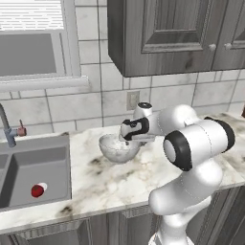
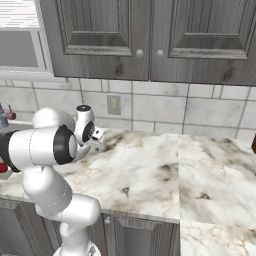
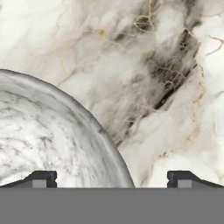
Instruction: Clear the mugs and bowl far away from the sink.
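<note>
Gripper (image 3: 112, 179): your jaws stand fully apart, holding nothing.
Pale speckled translucent bowl (image 1: 116, 149): rim passes between your fingertips; the body lies toward the left tip (image 3: 41, 178).

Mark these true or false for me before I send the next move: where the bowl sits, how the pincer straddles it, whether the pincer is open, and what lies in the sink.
1. The bowl stands on the marble counter, to the right of the sink. True.
2. The pincer is shut on the bowl's rim. False: its tips stand wide apart, open, gripping nothing.
3. In the hand view the bowl's rim runs between the two tips, one tip over the bowl's inside and one over bare counter. True.
4. The bowl lies in the sink basin. False: the basin holds a small red ball; the bowl is on the counter.
5. The faucet stands at the sink's back edge. True.
</note>
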